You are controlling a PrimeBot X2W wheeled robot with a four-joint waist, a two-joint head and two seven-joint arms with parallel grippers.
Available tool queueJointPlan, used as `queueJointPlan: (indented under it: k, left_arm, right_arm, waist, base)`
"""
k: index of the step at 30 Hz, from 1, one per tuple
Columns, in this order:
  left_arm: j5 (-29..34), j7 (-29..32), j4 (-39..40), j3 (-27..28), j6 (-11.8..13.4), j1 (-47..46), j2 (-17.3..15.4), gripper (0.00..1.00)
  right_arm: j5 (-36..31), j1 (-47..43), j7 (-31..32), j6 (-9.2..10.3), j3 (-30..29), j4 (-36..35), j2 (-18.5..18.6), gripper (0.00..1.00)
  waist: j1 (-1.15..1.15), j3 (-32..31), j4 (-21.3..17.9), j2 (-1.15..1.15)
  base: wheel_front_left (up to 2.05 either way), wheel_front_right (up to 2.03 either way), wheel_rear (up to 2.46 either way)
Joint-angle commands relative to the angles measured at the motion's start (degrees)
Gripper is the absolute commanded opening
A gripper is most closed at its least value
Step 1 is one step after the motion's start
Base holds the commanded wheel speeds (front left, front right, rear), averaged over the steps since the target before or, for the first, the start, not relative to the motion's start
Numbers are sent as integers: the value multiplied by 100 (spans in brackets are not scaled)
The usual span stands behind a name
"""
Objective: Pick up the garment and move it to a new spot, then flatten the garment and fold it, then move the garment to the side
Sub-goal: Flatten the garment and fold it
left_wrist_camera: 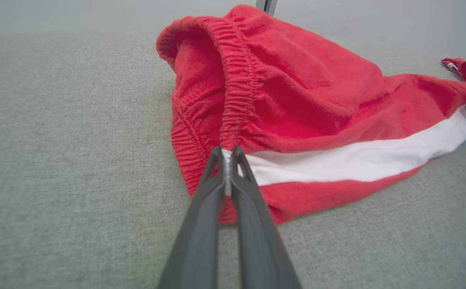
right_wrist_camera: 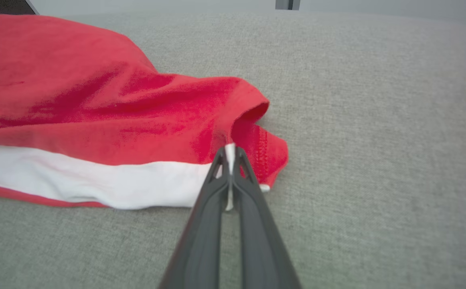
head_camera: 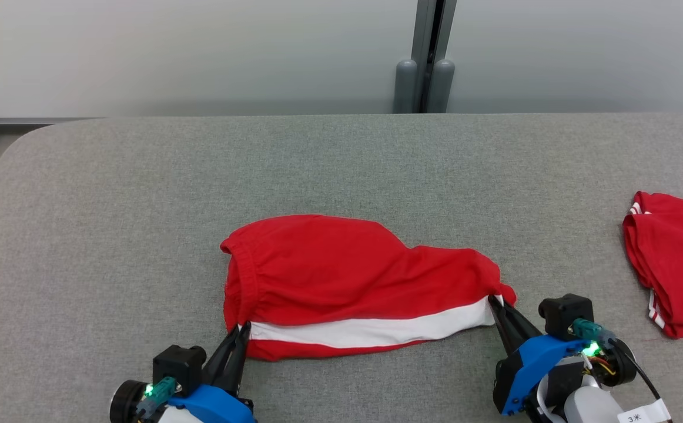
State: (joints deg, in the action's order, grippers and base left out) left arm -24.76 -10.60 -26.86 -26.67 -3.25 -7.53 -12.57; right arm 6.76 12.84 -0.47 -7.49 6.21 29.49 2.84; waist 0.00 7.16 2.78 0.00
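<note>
On your left, the left gripper [head_camera: 240, 332] sits near the front edge of the table [head_camera: 112, 205]. Its fingers are pinched together on the waistband corner of the shorts [head_camera: 341, 270], right where the white stripe [head_camera: 377, 330] begins. From the head view you see dark fingers meeting cloth. The left wrist view adds the grip itself: a sliver of white fabric squeezed between the tips, with the gathered elastic rising just above them and the waistband gaping open. The shorts lie around the middle of the table, toward its near side, with the waistband to the left and the leg hem to the right. The stripe runs along the near side, and the red body is humped rather than flat. At the right end, the right gripper [head_camera: 496, 301] has its fingers closed on the hem corner at the stripe's far end. The right wrist view shows you white cloth nipped between the tips and the hem curled open just beside them, detail too small to make out from the head. Farthest right, a second garment [head_camera: 676, 264], red with white trim, lies folded at the table's edge, well apart from the shorts. The left wrist view catches a scrap of it at its upper right.
</note>
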Motion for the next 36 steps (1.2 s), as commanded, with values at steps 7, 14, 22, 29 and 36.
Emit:
queueJointPlan:
  k: [7,14,22,29,36]
  left_arm:
    - [-4,-158,702,226,96,-212,-283,0]
    - [126,136,2137,477,239,-402,-850,0]
    - [252,1006,4230,876,309,-892,-1652,0]
    - [0,1823,4986,1020,67,-1725,-1993,0]
    - [-377,2125,4320,838,-191,-2733,-1869,0]
  right_arm:
    - [294,82,-90,-1,-141,-797,9,0]
    - [486,-40,247,-1,-263,-2229,11,0]
    - [455,-6,941,-1,-486,-4405,19,0]
    - [398,315,1594,-1,-639,-5600,61,0]
    - [591,1127,1925,-1,-519,-5136,71,0]
  waist:
    - [0,-209,-96,0]
    - [0,-536,-198,0]
    - [0,-786,-338,0]
    - [0,-593,-416,0]
    - [0,55,-553,0]
  base:
    - [0,0,0]
    - [0,0,0]
    - [0,0,0]
    - [0,0,0]
    - [0,0,0]
